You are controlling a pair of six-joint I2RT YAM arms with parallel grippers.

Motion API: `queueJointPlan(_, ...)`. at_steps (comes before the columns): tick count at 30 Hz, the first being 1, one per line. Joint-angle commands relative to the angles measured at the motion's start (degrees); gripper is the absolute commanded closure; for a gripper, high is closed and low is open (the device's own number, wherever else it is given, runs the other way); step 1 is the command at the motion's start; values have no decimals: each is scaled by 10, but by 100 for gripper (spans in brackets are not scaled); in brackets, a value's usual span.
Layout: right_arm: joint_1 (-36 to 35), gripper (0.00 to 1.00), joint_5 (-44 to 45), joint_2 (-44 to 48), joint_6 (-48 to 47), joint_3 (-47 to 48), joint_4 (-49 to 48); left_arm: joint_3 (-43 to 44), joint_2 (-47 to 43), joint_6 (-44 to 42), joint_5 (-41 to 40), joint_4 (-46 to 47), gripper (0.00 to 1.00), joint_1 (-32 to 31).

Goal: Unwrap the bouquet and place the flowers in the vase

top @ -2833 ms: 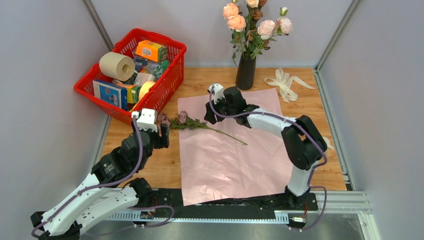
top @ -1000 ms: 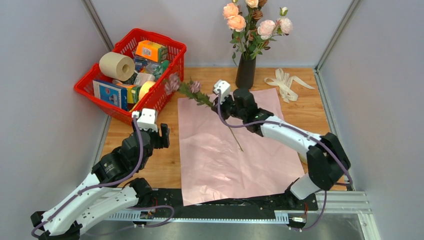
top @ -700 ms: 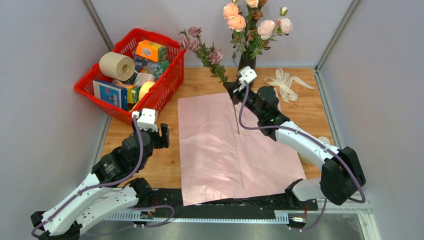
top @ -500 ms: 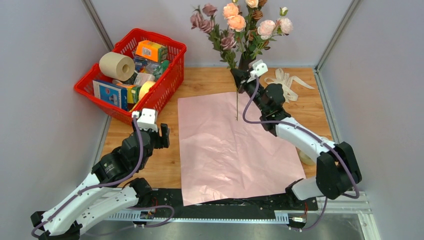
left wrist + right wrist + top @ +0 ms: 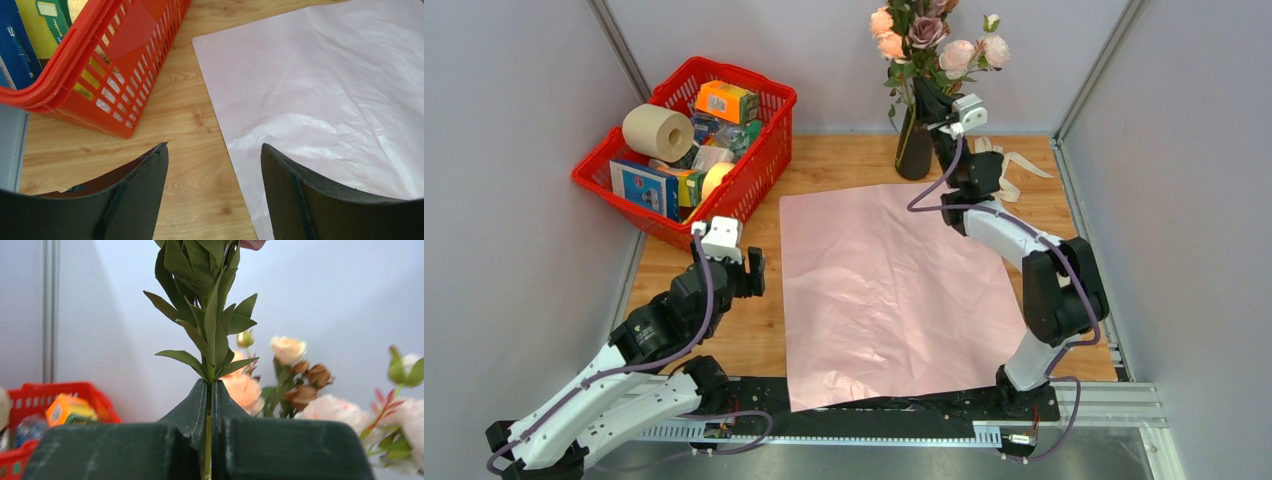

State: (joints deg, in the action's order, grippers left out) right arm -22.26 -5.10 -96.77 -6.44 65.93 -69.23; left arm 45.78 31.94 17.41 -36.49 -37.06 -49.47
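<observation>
The black vase [image 5: 913, 152] stands at the back of the table with several pink and peach flowers [image 5: 964, 52] in it. My right gripper [image 5: 929, 98] is raised just above and to the right of the vase mouth, shut on the green stem [image 5: 208, 440] of a mauve flower [image 5: 927, 30] held upright among the others. Its leaves [image 5: 210, 320] rise above the fingertips; the stem's lower end is hidden. The bouquet is undone, and its pink paper [image 5: 894, 290] lies flat. My left gripper [image 5: 746, 272] hovers open and holds nothing, by the paper's left edge [image 5: 235, 150].
A red basket [image 5: 769, 140] of groceries sits at the back left, its wall [image 5: 125, 90] close ahead of the left gripper [image 5: 214, 147]. A cream ribbon [image 5: 1014, 165] lies loose at the back right. Grey walls close in both sides.
My right gripper carried the mauve flower up and to the right, from above the paper's back edge to over the vase among the other flowers. The left arm stayed still.
</observation>
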Motion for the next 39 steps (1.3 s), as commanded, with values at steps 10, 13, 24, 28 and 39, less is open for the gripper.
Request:
queueJointPlan(10,48,100,-41,-129,-48,201,-97,8,-1,-6,-6,12,24,1)
queueJointPlan(13,51,100,-49,-162,-80,236,-97,8,0,-7,-8,12,24,2)
queueJointPlan(24,78,100,-67,-250,-94,316,-77,8,9,-6,-15,11,24,1)
queueJointPlan(28,83,100,-72,-267,-102,313,-73,8,13,-6,-16,11,24,1)
queueJointPlan(39,83,100,-61,-249,-56,226,-61,10,16,-5,-16,10,24,1)
